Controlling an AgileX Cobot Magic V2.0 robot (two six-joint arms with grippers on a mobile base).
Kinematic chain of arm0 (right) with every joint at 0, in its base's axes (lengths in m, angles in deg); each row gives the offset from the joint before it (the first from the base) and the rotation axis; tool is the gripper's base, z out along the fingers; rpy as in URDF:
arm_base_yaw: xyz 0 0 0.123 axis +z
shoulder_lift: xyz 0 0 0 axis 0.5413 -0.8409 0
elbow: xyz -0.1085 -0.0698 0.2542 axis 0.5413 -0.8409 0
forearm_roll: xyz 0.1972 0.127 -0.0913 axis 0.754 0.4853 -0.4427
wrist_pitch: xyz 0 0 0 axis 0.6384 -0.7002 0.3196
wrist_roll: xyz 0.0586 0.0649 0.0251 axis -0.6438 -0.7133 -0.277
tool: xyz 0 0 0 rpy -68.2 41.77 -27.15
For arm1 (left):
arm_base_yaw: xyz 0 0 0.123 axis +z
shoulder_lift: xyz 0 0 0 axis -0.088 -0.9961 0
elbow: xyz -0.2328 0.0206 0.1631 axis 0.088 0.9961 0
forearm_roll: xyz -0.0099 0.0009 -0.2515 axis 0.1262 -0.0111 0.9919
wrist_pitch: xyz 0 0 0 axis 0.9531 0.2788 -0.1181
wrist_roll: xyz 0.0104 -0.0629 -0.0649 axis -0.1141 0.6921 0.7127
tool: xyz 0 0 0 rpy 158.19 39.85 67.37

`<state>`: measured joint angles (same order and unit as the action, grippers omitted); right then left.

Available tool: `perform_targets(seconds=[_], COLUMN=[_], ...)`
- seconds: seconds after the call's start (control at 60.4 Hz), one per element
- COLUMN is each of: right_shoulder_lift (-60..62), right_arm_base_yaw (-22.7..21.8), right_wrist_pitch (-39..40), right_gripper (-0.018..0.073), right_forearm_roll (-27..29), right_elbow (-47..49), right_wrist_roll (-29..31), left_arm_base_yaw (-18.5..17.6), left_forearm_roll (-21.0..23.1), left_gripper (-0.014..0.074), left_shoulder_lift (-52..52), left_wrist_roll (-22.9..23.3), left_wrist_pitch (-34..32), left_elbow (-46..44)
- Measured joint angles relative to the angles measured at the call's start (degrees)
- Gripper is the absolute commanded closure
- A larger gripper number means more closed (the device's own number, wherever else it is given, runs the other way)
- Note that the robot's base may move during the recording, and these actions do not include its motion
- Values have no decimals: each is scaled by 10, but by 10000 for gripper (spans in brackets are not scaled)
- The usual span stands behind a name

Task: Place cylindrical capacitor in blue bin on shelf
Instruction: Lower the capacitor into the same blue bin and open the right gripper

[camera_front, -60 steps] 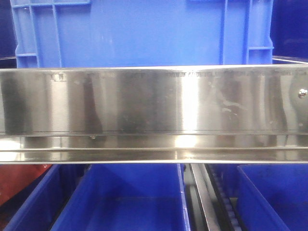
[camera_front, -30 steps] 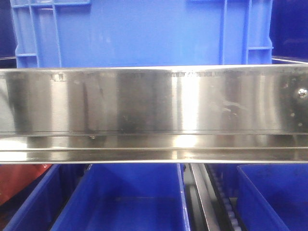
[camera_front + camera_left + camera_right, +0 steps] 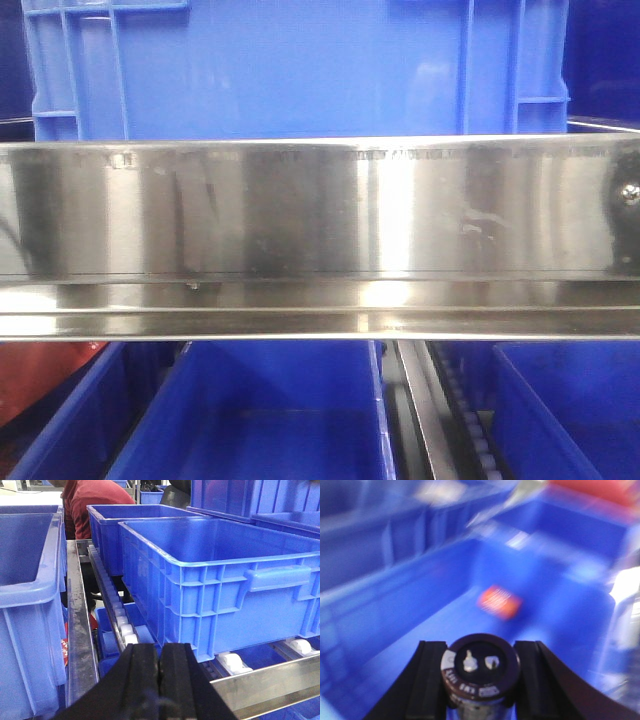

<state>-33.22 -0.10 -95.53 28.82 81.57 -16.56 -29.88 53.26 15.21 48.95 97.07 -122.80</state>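
1. Stainless steel, front-facing view: the shelf [image 3: 300, 210] shows one broad front rail across the whole frame. The rail is mirror-bright and finely scratched, with a screw head [image 3: 628, 193] near its right end. A ribbed blue plastic crate [image 3: 300, 70] stands on the tier above the rail. Below the rail lie three open blue tubs: left tub [image 3: 70, 420], centre tub [image 3: 270, 410] and right tub [image 3: 570, 410]. Their interiors are bare as far as they show, except for a red thing in the left tub. A roller track [image 3: 440, 420] runs between the centre and right tubs.

2. Left wrist view: the left gripper [image 3: 160, 680] has its black pads pressed face to face, with nothing between them. Ahead, a rectangular tote [image 3: 225, 545] of moulded blue plastic has ribbed walls and a moulded handle [image 3: 277, 577]. It rests on white rollers [image 3: 235, 661], and its visible inside is bare. A second tote [image 3: 135, 515] stands behind it, and a paler bin [image 3: 25, 580] stands at the left. A person in a red shirt [image 3: 95, 500] is at the back.

3. Right wrist view, blurred by motion: the right gripper [image 3: 480, 680] clamps the cylindrical capacitor [image 3: 480, 667] between its black fingers. The capacitor's dark round end faces the camera, with two small metal terminals and white lettering on its rim. Beyond it, the interior of the blue bin [image 3: 395, 605] fills the view. The bin holds an orange-red label [image 3: 500, 601]. Whether the capacitor is already within the bin's walls cannot be told.
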Motion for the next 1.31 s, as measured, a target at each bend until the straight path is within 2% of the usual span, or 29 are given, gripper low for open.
perform_targets(seconds=[0.265, 0.315, 0.397, 0.43, 0.464, 0.513, 0.596, 0.877, 0.977, 1.076, 1.093, 1.175, 1.225, 1.308], right_shoulder_lift=[-103, -110, -115, -115, -115, -115, -115, -94, -67, -32, -26, 16, 42, 90], right_arm_base_yaw=[1, 1, 0, -2, -3, -5, -7, -9, -12, -18, -19, -22, -23, -23], right_wrist_pitch=[-8, -9, -10, -10, -11, -11, -11, -13, -13, -13, -14, -17, -18, -18], right_gripper=[721, 697, 557, 459, 303, 148, -20, 13, 147, 363, 424, 571, 629, 675], right_forearm_roll=[4, 4, 5, 5, 6, 6, 6, 6, 6, 6, 6, 6, 2, -22], right_elbow=[4, 4, 4, 4, 4, 5, 5, 5, 5, 5, 5, 5, 3, -13], right_wrist_roll=[0, 0, 0, 0, 0, -1, -2, -15, -27, -37, -37, -39, -39, -42], left_arm_base_yaw=[0, 0, 0, 0, 0, 0, 0, 0, 0, 0, 0, 0, 0, 0], left_forearm_roll=[0, 0, 0, 0, 0, 0, 0, 0, 0, 0, 0, 0, 0, 0], left_gripper=[707, 707, 707, 707, 707, 707, 707, 707, 707, 707, 707, 707, 707, 707], left_shoulder_lift=[0, 0, 0, 0, 0, 0, 0, 0, 0, 0, 0, 0, 0, 0], left_wrist_roll=[0, 0, 0, 0, 0, 0, 0, 0, 0, 0, 0, 0, 0, 0], left_wrist_pitch=[0, 0, 0, 0, 0, 0, 0, 0, 0, 0, 0, 0, 0, 2], left_elbow=[0, 0, 0, 0, 0, 0, 0, 0, 0, 0, 0, 0, 0, 0])
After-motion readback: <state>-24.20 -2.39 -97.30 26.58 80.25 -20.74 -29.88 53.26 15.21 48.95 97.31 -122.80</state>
